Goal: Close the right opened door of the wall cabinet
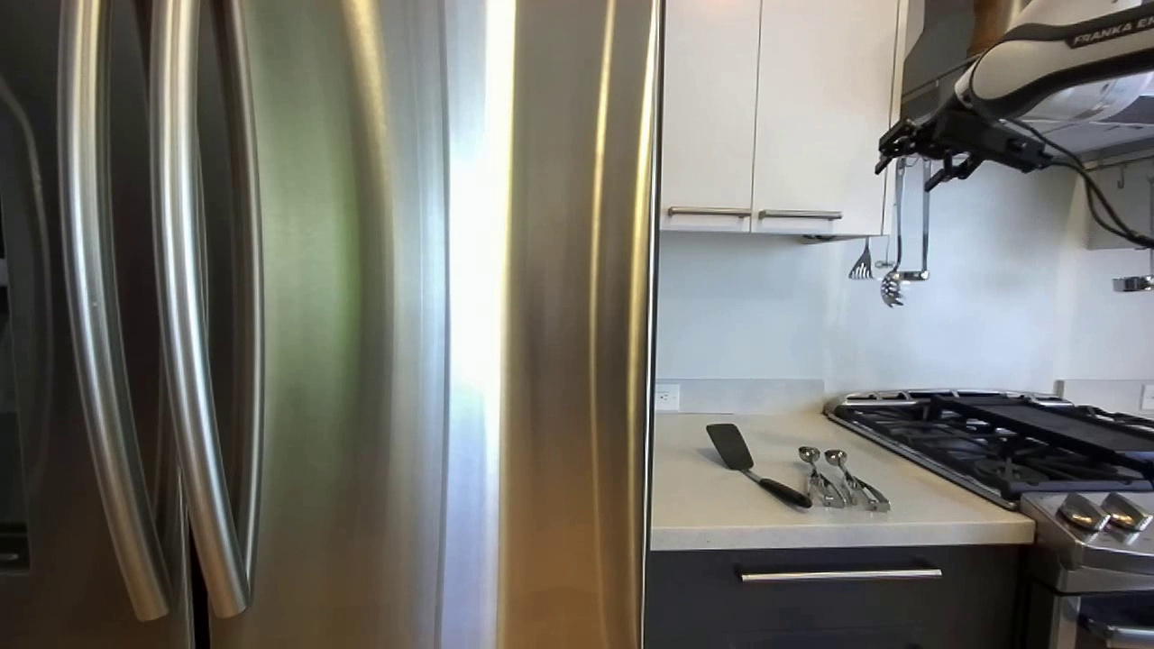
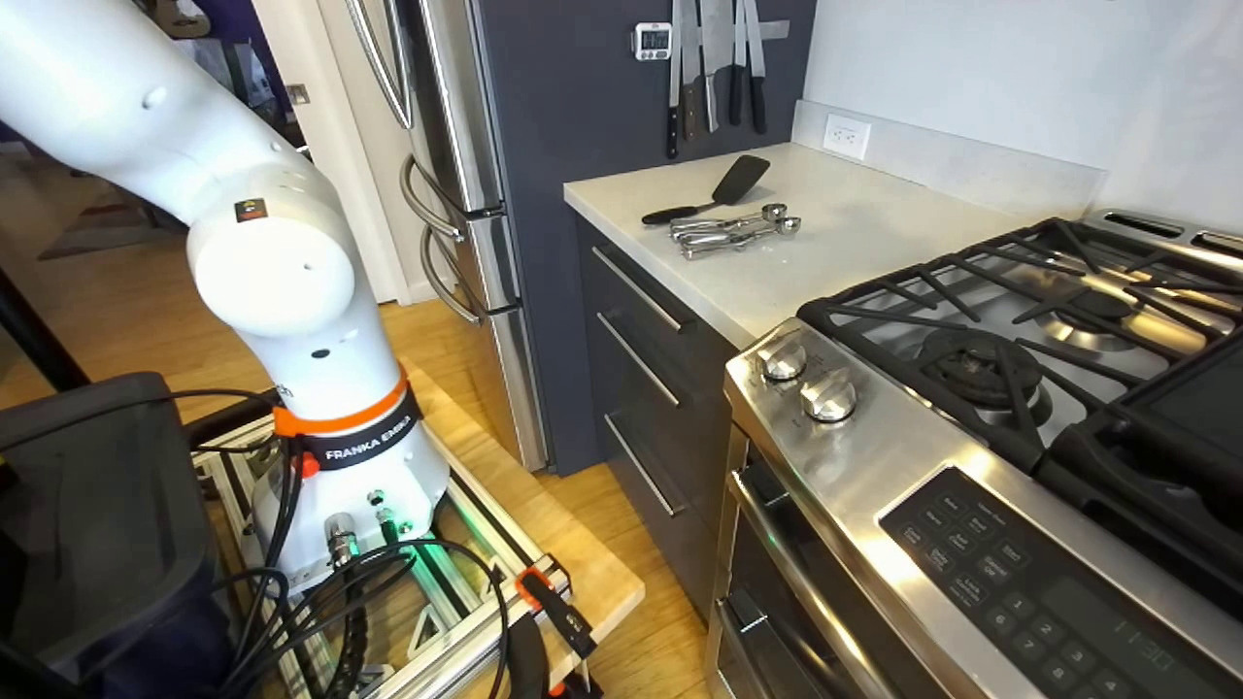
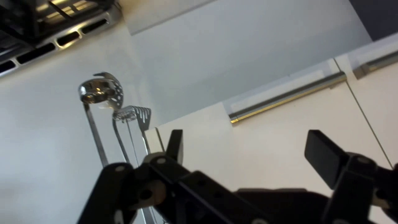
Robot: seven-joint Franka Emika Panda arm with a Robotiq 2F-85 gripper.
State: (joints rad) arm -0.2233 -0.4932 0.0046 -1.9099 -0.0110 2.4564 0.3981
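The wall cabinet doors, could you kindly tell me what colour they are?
The wall cabinet doors are plain white, best seen in an exterior view.

Bright glare down the fridge door [image 1: 428, 324]

- Gripper [image 3: 247, 141] gaped wide, fingers [image 3: 323, 158] well apart.
- Arm [image 2: 194, 146] rose from its base [image 2: 354, 476], bent at shoulder [image 2: 277, 272].
- Forearm [image 1: 1073, 68] sat high, at upper right in an exterior view.

FREE: between countertop [image 1: 690, 505] and wall cabinet [image 1: 793, 117] | OBSTACLES: door handle [image 3: 288, 98], utensils [image 3: 124, 115] hanging beside cabinet
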